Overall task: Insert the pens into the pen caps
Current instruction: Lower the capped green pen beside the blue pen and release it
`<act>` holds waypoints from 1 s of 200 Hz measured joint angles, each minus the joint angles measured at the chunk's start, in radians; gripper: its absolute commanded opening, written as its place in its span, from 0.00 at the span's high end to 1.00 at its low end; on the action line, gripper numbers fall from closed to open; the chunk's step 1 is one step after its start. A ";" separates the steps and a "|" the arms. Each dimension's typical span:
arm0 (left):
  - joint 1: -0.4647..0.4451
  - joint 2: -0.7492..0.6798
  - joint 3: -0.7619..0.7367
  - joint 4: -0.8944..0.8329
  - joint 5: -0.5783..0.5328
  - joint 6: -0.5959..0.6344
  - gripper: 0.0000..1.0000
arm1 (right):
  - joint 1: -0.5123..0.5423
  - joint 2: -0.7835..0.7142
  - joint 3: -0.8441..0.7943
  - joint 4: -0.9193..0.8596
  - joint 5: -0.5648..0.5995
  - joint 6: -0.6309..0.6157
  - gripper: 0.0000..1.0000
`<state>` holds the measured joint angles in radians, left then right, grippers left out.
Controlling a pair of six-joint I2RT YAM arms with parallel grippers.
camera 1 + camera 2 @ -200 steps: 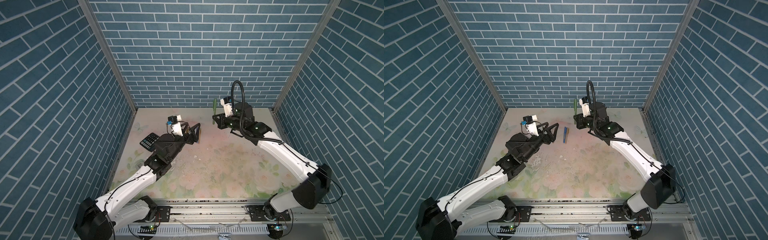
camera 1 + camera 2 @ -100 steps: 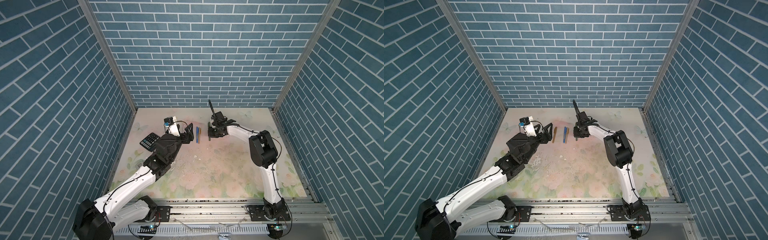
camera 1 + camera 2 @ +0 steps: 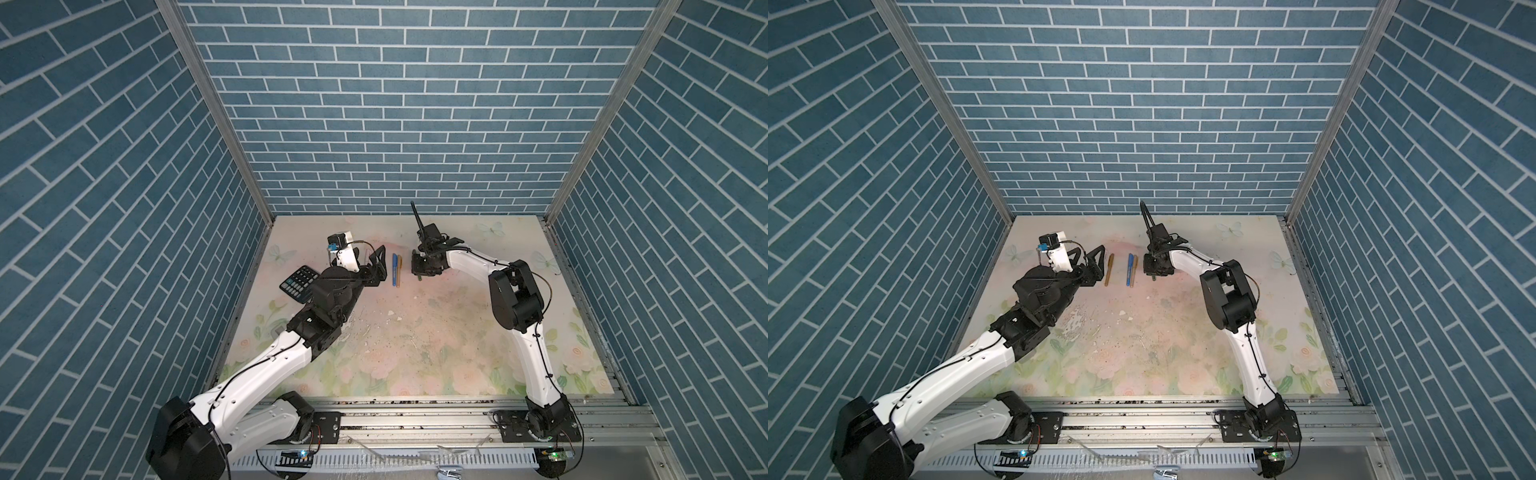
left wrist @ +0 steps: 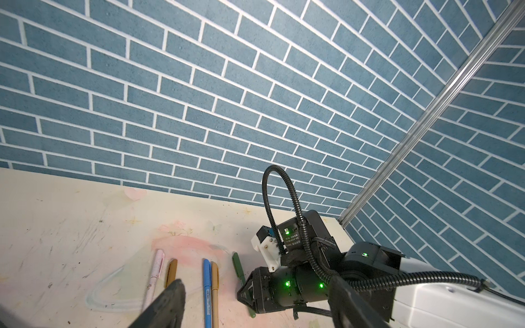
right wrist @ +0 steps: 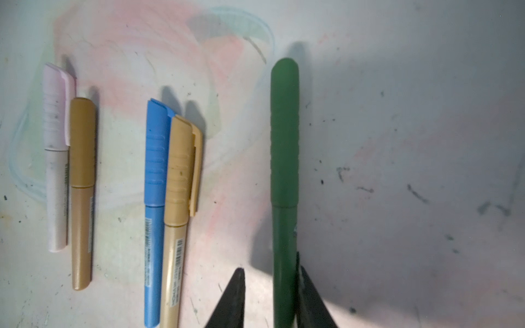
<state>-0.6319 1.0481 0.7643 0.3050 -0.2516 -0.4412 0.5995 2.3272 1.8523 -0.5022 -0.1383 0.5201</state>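
Right wrist view: five pens, all capped, lie flat on the scuffed floral surface [image 5: 397,142]. The green pen [image 5: 285,159] is one dark green from rounded cap to barrel and lies alone. The blue pen [image 5: 154,210] and pale gold pen [image 5: 177,221] touch side by side, with ribbed caps and barcode stickers on the barrels. Apart from them, the pink-white pen [image 5: 56,159] with its pink cap touches a darker gold-brown pen [image 5: 81,193].

Right hand [image 5: 269,264]: fingers parted astride the green barrel. One is clear of it with surface showing between, the other sits at its edge, so there is no clamp. Left hand [image 3: 1089,258]: spread wide, empty.

Placement, both top views: the row sits toward 12 o'clock on the surface, caps pointing to 12. The left hand is at the row's 9 o'clock end, the right hand at its 3 o'clock end, over the green pen.

Change: a second ago the right hand was raised with the green pen standing up in it. Half a second ago it was already down, and now the pen lies flat. The left hand has drawn back toward 9 o'clock, uncovering pens.

View differences: a black calculator [image 3: 300,285] shows in a top view only, at 8 o'clock of the left hand. From above the green pen is nearly all hidden under the right hand and the pink-white one is too pale to pick out. The wrist views show all five.
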 measured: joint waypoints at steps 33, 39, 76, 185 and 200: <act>0.003 0.012 0.000 0.000 0.011 -0.001 0.19 | 0.023 -0.038 -0.002 -0.068 0.072 -0.001 0.67; 0.003 0.013 0.000 -0.001 0.013 -0.002 0.19 | 0.027 -0.048 -0.002 -0.077 0.085 -0.002 0.67; 0.007 0.013 0.000 0.000 0.018 -0.008 0.19 | 0.048 -0.079 0.050 -0.143 0.164 -0.024 0.66; 0.022 0.013 0.000 0.000 0.037 -0.015 0.19 | 0.056 -0.161 -0.073 -0.135 0.158 -0.031 0.69; 0.029 0.012 0.001 -0.002 0.043 -0.014 0.19 | 0.056 -0.244 -0.142 -0.104 0.150 -0.031 0.68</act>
<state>-0.6033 1.0603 0.7654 0.3031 -0.2089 -0.4557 0.6556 2.0834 1.7107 -0.6064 0.0113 0.4892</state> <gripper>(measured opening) 0.807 0.311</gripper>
